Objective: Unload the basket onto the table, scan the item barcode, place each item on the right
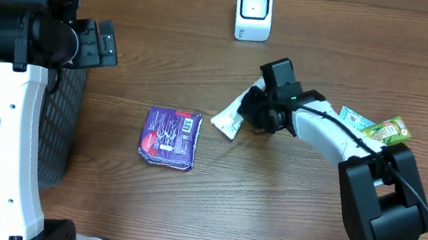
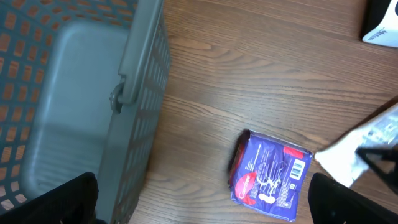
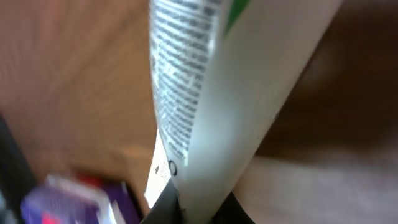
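Observation:
A white packet (image 1: 227, 119) with small print lies tilted at the middle of the table, and my right gripper (image 1: 251, 109) is shut on its right end. In the right wrist view the white packet (image 3: 211, 93) fills the frame, pinched between the dark fingertips (image 3: 166, 205) at the bottom edge. The white barcode scanner (image 1: 254, 11) stands at the back of the table. My left gripper (image 1: 103, 42) hangs open at the far left beside the basket, its fingers (image 2: 68, 199) wide apart with nothing between them. No barcode on the white packet shows clearly.
A purple packet (image 1: 169, 137) with a barcode lies left of the white packet. A grey mesh basket (image 1: 64, 130) stands at the left edge. Two more packets, one blue-white (image 1: 355, 119) and one green (image 1: 391, 130), lie behind the right arm.

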You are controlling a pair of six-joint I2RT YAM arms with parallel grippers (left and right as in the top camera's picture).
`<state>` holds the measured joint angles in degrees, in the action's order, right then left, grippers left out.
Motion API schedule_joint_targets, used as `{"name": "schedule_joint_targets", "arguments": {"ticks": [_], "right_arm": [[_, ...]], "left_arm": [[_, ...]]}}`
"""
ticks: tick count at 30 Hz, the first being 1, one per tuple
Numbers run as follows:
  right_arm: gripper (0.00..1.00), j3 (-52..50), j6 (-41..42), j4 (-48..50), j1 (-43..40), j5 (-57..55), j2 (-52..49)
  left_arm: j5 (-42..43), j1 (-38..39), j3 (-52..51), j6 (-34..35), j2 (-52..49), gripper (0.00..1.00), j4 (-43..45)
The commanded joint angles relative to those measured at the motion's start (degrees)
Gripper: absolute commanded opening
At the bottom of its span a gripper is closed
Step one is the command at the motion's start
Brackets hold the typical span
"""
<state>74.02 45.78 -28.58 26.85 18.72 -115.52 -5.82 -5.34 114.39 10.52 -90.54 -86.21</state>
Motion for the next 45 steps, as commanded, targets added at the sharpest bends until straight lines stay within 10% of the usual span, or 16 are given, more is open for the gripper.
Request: {"name": "schedule_joint_targets", "arguments": {"ticks": [1, 7, 10, 18, 29, 36, 45], "right_arm": [[0.04, -2.3, -8.9, -7.3, -2.4, 5.4, -0.4], [0.12, -2.3, -37.0, -18.3, -10.9, 5.2, 2.4], [0.36, -2.4, -45.2, -20.2, -14.4, 4.0, 2.4], [0.69, -2.4, -48.7, -18.4, -18.2, 4.0, 2.4], [0.67, -2.4, -48.6, -13.8, -18.3, 10.6, -1.9], [0.47, -2.5, -48.7, -14.9, -18.3, 11.4, -4.0], [0.59, -2.5, -48.9, -18.1, -18.3, 11.4, -4.0]], "left_arm": [[0.3, 0.1, 1.2, 0.2, 0.2, 1.00, -0.1], [0.3, 0.1, 1.2, 0.2, 0.2, 1.00, -0.1], [0.3, 0.1, 1.2, 0.2, 0.2, 1.00, -0.1], [0.3, 0.1, 1.2, 0.2, 0.2, 1.00, -0.1], [0.3, 0.1, 1.2, 0.2, 0.2, 1.00, -0.1], [0.3, 0.1, 1.2, 0.2, 0.2, 1.00, -0.1], [0.3, 0.1, 1.2, 0.2, 0.2, 1.00, -0.1]]}}
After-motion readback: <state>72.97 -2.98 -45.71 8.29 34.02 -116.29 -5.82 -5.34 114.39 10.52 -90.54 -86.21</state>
